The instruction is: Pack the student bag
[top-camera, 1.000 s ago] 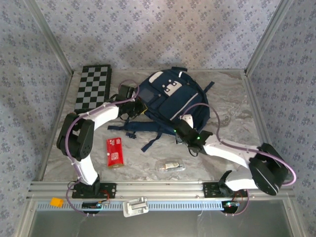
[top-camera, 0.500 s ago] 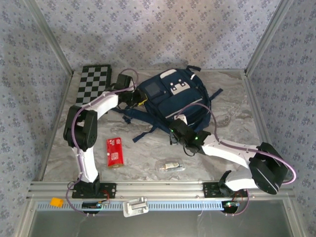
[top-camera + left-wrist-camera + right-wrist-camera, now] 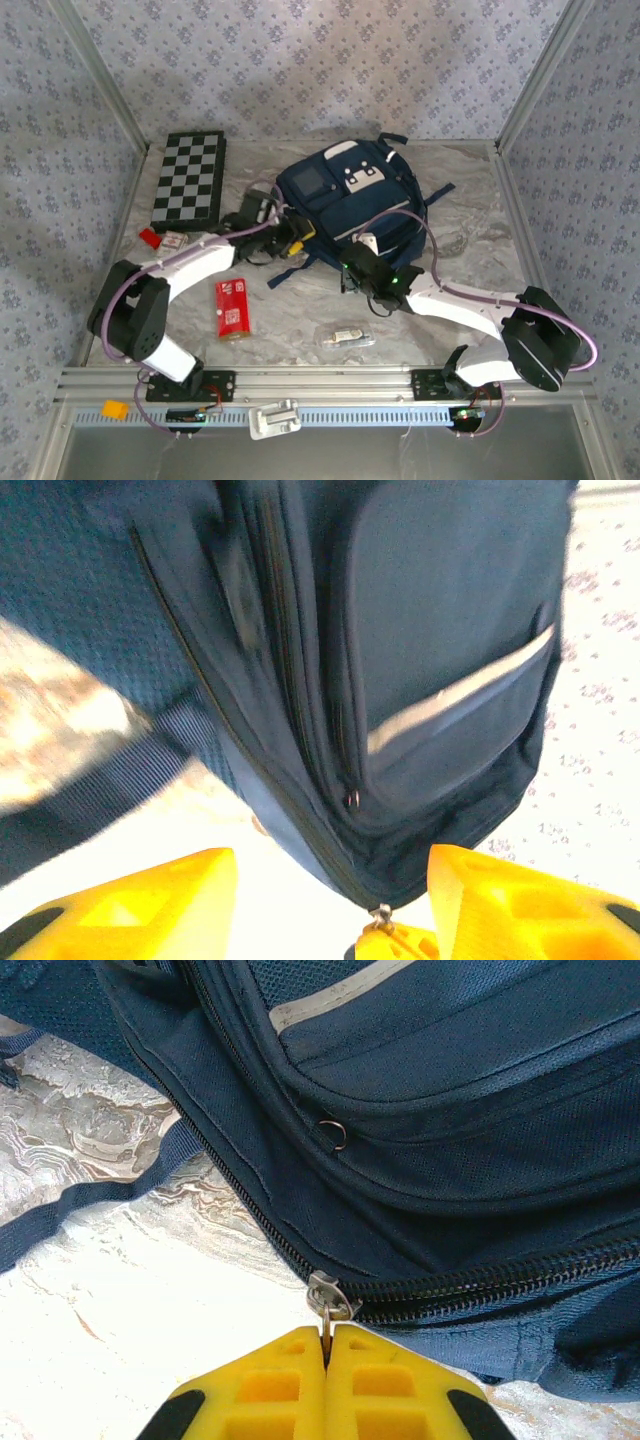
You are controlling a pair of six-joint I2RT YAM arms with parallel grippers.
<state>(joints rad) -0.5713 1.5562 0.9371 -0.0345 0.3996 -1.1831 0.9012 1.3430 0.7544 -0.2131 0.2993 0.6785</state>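
**Table** (image 3: 470,290): marbled top that carries every item below.

**Student bag** (image 3: 350,195): navy with white trim. It lies flat at far centre, front pocket up, straps trailing toward the near left. The main zipper reads as only partly open, so packing is judged not yet begun. Lying face up puts the zipper line within reach of both arms.

**Chessboard** (image 3: 190,178): flat at far left, well apart from the bag, probably waiting to be packed.

**Right gripper** (image 3: 327,1332): at the bag's near edge. Its jaws are pressed together on the zipper pull (image 3: 328,1298), with the tab pinched between them. This looks like a grip for drawing the slider along its track to open the main compartment.

**Left gripper** (image 3: 328,868): at the bag's near-left corner. Its jaws are partly open and hold nothing, and a second pull (image 3: 380,917) hangs untouched between them. It is probably stationed to take that pull, or to steady the fabric against the other arm's tug.

**Red packet** (image 3: 231,307): flat on the near left of the table, apart from the bag, apparently cargo in waiting.

**Clear sachet** (image 3: 345,337): near centre, its contents too small to tell.
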